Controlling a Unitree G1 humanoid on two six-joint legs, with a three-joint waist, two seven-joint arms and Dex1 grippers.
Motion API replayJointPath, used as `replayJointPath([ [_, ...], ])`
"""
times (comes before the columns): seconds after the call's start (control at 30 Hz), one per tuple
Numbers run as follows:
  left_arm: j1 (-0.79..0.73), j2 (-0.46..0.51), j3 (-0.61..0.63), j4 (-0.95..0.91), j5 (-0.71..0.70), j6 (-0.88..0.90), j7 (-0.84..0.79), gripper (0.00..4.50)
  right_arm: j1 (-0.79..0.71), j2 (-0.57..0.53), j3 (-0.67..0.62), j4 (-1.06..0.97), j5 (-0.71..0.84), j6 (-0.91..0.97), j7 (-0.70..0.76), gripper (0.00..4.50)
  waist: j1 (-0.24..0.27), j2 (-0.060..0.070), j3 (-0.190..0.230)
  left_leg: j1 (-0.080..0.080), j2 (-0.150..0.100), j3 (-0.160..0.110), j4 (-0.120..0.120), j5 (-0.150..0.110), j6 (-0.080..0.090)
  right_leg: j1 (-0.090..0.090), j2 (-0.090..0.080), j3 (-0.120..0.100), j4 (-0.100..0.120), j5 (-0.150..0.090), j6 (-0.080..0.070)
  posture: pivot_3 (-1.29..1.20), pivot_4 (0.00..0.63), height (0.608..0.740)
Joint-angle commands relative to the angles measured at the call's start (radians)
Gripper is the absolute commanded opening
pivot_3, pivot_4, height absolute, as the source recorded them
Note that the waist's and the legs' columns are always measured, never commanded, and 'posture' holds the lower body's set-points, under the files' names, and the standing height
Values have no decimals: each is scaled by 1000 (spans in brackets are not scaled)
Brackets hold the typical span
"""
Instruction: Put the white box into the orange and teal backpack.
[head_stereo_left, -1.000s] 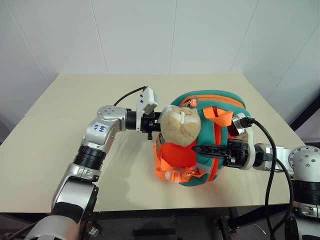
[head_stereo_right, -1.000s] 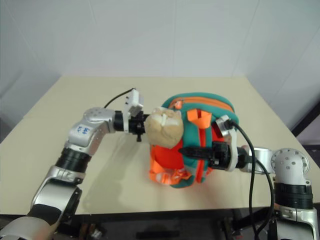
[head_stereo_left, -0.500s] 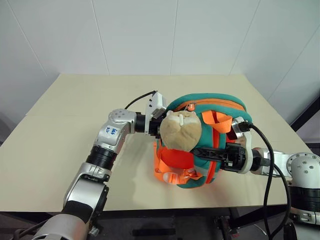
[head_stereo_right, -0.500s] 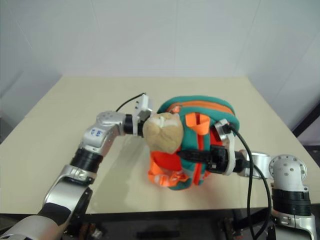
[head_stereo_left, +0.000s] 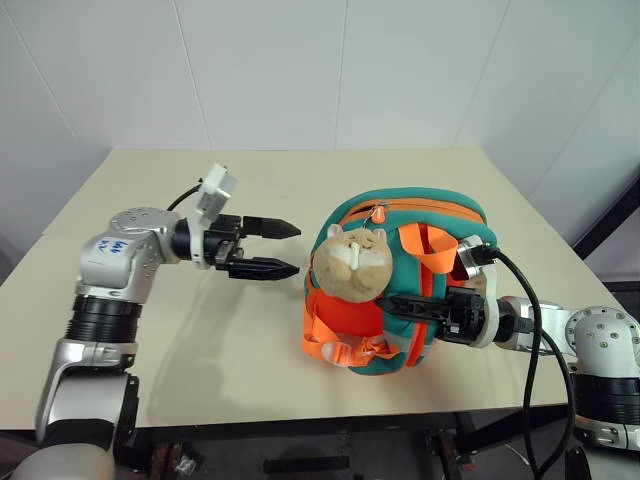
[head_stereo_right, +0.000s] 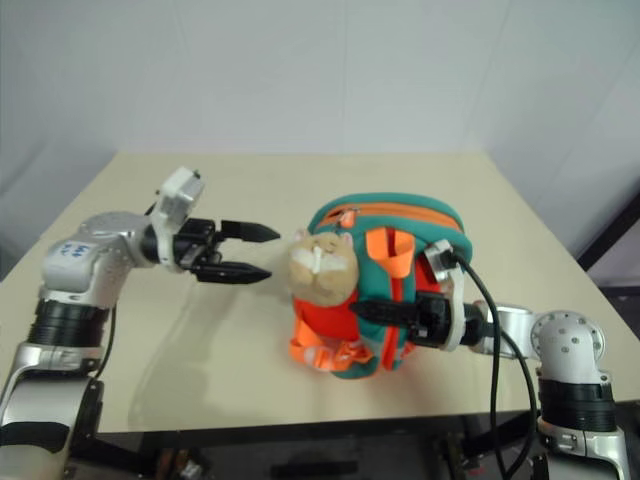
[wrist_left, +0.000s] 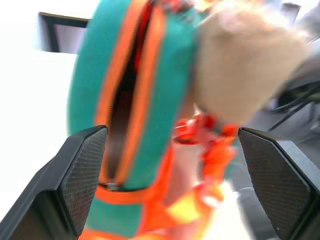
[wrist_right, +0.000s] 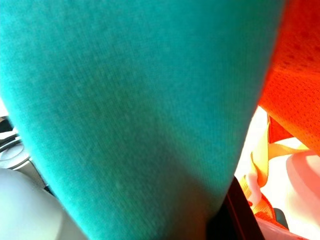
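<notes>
The orange and teal backpack (head_stereo_left: 440, 206) stands on the table right of centre, its tan plush head (head_stereo_left: 350, 262) facing the front. My left gripper (head_stereo_left: 296, 250) hovers open a short way to the left of the pack, pointing at it, with nothing between its fingers. In the left wrist view the backpack's zip (wrist_left: 122, 115) gapes a little, dark inside. My right gripper (head_stereo_left: 395, 301) reaches in from the right and is shut on the pack's teal trim low on the front. Teal fabric (wrist_right: 130, 110) lies close against it in the right wrist view. The white box is hidden.
The beige table (head_stereo_left: 250, 180) has open surface to the left of and behind the pack. Its front edge runs just below the pack. A black cable (head_stereo_left: 530, 290) loops over my right wrist. White walls stand behind the table.
My left gripper has opened and drawn back to the left, away from the backpack's top. The right gripper keeps its hold on the pack.
</notes>
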Motion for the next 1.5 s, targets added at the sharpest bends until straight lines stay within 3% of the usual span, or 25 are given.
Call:
replayJointPath([
  [0.03, 8, -1, 49, -119, -111, 99, 25, 4460, -4, -3, 6, -6, 3, -10, 28, 78, 0, 0, 0, 0, 0, 0, 0, 0, 0, 0, 0, 0, 0, 0, 0, 0, 150, 740],
  [0.27, 54, -95, -11, -235, -79, 36, 147, 4460, -12, 4, 16, -6, -3, -11, 34, 78, -1, 0, 0, 1, 0, 0, 0, 0, 0, 1, 0, 0, 0, 0, 0, 0, 150, 740],
  [0.53, 28, -187, -80, -221, -59, -8, 202, 4460, -7, 6, 12, -14, 5, -9, 26, 78, 0, 0, 0, 1, 0, 0, 0, 0, 0, 1, 0, 1, 0, 0, 0, 0, 150, 740],
  [0.77, 5, -260, -57, -227, -112, 20, 224, 4460, 7, 14, 7, -27, 23, -14, 7, 78, -1, 0, 0, 1, 0, 0, 1, 0, 0, 1, 0, 1, 0, 0, 0, 0, 150, 740],
  [1.33, 8, -96, 1, -265, -183, 80, 148, 4460, 11, 15, 10, -27, 36, -19, -13, 78, -1, 0, 0, 1, 0, 0, 1, 0, 0, 1, 1, 1, 0, 0, 0, 0, 150, 740],
  [1.5, 13, -99, 13, -308, -247, 130, 167, 4460, 2, 19, 19, -21, 31, -21, -9, 78, -1, 0, 0, 1, 0, 0, 1, 0, 0, 1, 0, 1, 0, 0, 0, 0, 150, 740],
])
